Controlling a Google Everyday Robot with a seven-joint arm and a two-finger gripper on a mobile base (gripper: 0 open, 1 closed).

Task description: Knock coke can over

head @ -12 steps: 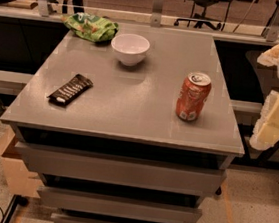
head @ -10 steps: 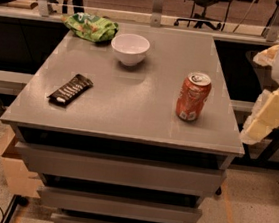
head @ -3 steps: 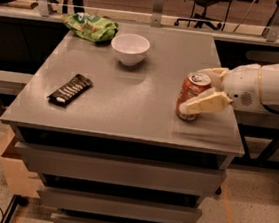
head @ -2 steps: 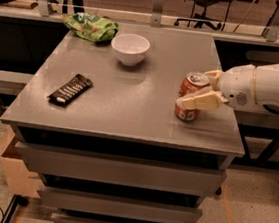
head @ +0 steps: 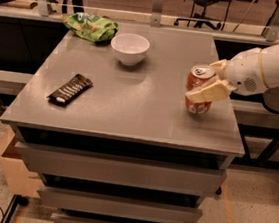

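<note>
Jaws stood closed at the frame's right, one finger (head: 207, 92) lying across the front of the coke can (head: 196, 81), the other behind it. That can stood roughly upright near the right edge of the table (head: 129, 113), well apart from the white bowl (head: 129, 48).

No legible text anywhere; whitish markings on coke can (head: 199, 76), against gripper (head: 203, 83) near table (head: 130, 107) right edge, unreadable.
</note>
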